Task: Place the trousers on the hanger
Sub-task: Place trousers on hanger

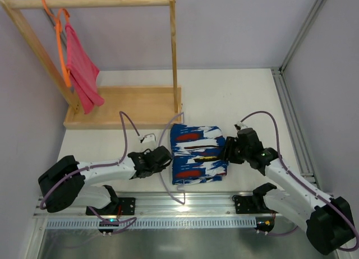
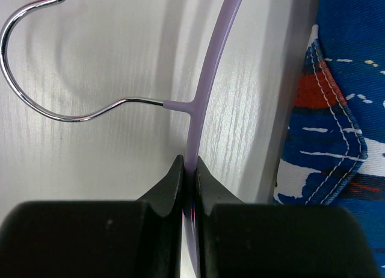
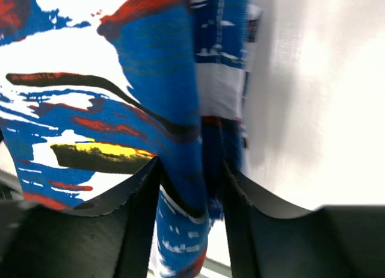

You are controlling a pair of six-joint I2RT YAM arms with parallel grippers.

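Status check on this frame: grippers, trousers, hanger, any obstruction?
Left gripper shut on hanger arm. Right gripper open, jaws astride a fold of trousers. Trousers folded on table, not yet on hanger. Nothing seen in the way.

The hanger (image 2: 195, 109) runs off the left wrist view's top edge and, from overhead, is thin but visible beside the left hand (image 1: 169, 157), while the trousers (image 3: 150, 61) seem blurred close up.

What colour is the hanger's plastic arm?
The hanger is plain pale lavender, no pattern. The left wrist view shows it best.
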